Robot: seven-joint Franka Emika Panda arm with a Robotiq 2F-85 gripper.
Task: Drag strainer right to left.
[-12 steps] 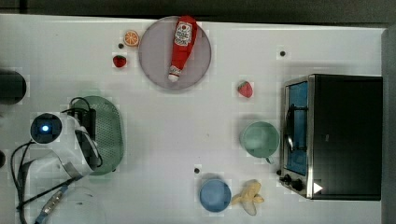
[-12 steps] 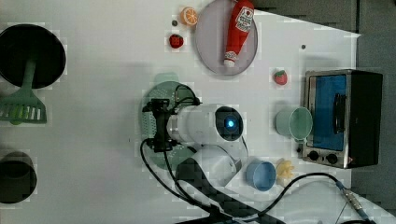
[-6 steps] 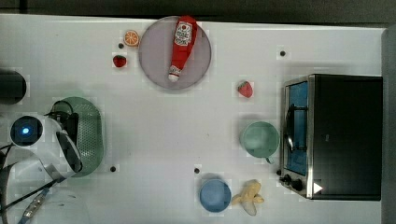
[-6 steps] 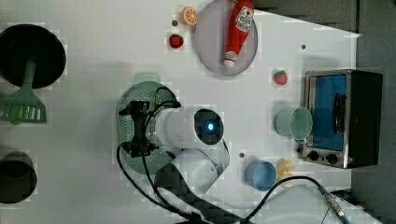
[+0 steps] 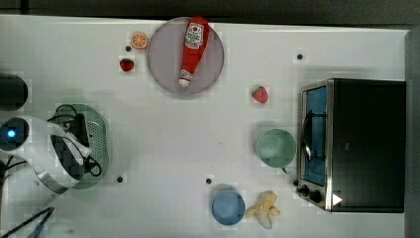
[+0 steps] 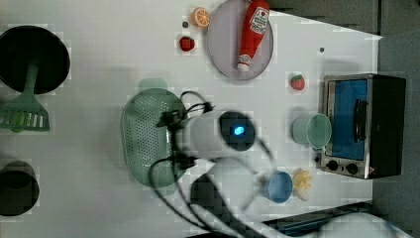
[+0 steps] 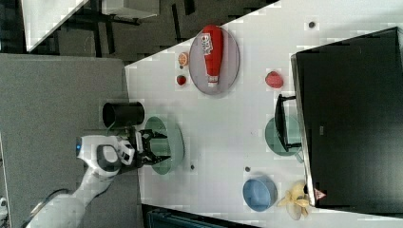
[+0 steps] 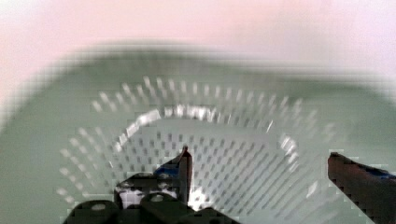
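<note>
Top view: your strainer [image 5: 96, 144] sits at the desk's [image 5: 163, 148] left end, fingers [image 8: 184, 163] spread open inside it; drag looks nearly complete.

You have a bright, evenly lit scene: the white counter [image 5: 163, 144] nearly washes out around the toaster oven [image 5: 354, 144]. Shadows are soft and short; the green cup [image 5: 275, 147] casts a faint one just beside the oven. Blocky compression speckles every off-arm view. In the wrist view the strainer [image 8: 196, 140] is smeared with blur, glints shine along its perforated bowl, and beyond its rim everything glows pale pink.
</note>
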